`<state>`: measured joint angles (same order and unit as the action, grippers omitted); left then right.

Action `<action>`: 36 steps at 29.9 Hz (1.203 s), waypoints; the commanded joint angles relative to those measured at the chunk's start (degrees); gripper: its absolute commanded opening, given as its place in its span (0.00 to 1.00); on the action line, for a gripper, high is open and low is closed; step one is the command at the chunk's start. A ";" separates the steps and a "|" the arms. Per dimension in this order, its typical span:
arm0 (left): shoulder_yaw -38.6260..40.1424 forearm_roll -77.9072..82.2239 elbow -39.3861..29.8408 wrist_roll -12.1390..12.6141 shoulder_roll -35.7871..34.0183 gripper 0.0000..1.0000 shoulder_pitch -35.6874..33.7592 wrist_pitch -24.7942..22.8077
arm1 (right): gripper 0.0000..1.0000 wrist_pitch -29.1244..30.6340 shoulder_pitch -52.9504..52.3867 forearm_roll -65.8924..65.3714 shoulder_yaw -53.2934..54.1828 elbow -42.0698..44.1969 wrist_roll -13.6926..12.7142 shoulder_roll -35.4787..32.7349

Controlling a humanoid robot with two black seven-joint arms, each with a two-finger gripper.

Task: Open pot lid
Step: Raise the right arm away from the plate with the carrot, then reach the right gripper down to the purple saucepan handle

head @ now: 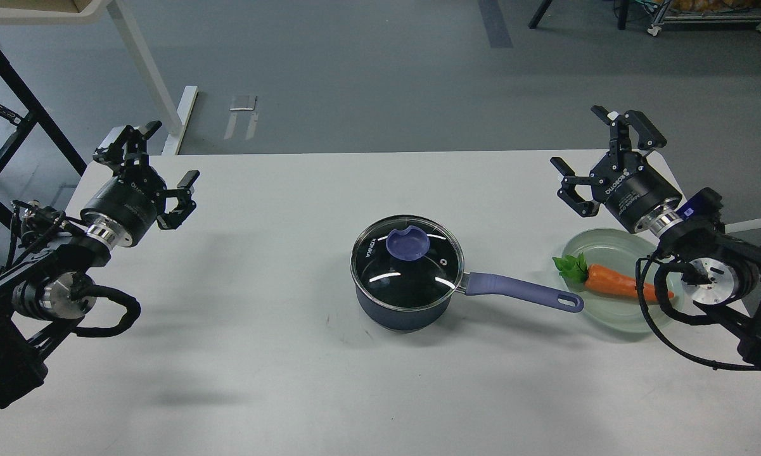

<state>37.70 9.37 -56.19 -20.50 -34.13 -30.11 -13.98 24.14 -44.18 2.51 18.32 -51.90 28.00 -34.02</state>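
Observation:
A dark blue pot [403,307] stands at the middle of the white table, its purple handle [523,292] pointing right. A glass lid [407,261] with a purple knob [407,244] sits shut on it. My left gripper [149,161] is open and empty over the table's far left, well away from the pot. My right gripper [605,152] is open and empty over the far right, behind the green plate.
A pale green plate [614,315] holding a carrot [614,282] with green leaves lies right of the pot handle's tip, partly under my right arm. A black rack [0,145] and a white table leg [146,69] stand beyond the table's left far edge.

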 commanded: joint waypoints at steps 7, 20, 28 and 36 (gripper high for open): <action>-0.09 4.08 -5.24 -3.23 -0.15 0.99 -0.13 0.62 | 1.00 0.21 -12.41 -29.82 -1.27 -13.21 0.00 -12.64; -0.17 4.25 -7.88 -3.23 -0.15 0.99 -0.13 1.32 | 0.99 -0.14 -30.24 -74.02 -15.05 -32.74 0.00 -20.65; -0.17 4.25 -8.50 -3.23 -0.23 0.99 0.05 1.58 | 0.99 -0.76 -37.99 -92.05 -25.34 -35.29 0.00 -18.37; -0.09 4.25 -9.11 -3.23 -0.23 0.99 0.05 2.11 | 0.99 -5.59 -37.99 -105.52 -33.79 -35.47 0.00 -14.59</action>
<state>37.53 13.63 -65.10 -23.73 -34.37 -30.06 -11.92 20.29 -82.25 -100.79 -12.94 -87.49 28.01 -50.08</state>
